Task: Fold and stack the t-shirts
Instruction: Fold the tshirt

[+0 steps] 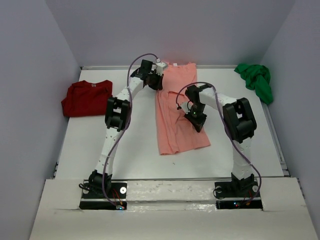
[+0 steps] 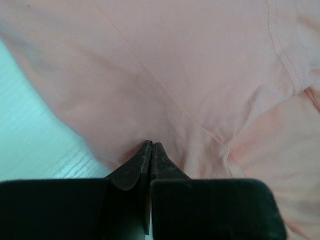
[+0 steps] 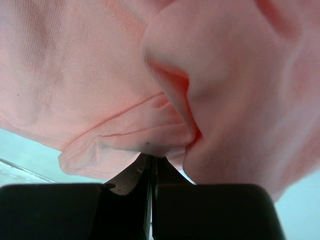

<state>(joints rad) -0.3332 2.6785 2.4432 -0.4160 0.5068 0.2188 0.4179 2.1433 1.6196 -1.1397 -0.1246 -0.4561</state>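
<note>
A salmon-pink t-shirt [image 1: 172, 115] lies lengthwise in the middle of the white table [image 1: 135, 155], folded into a long strip. My left gripper [image 1: 156, 82] is at its far left edge. In the left wrist view its jaws [image 2: 151, 145] are shut, with the tips pressed into the pink cloth [image 2: 190, 60] at its border. My right gripper [image 1: 198, 123] is at the strip's right side. In the right wrist view it [image 3: 151, 157] is shut on a raised, bunched fold of the pink cloth [image 3: 100, 75]. A dark red t-shirt [image 1: 86, 97] lies folded at the left. A bright green t-shirt [image 1: 256, 80] lies crumpled at the back right.
Grey walls close the table in on the left, back and right. The dark red shirt lies close to the left wall and the green one against the right wall. Both arm bases stand at the near edge.
</note>
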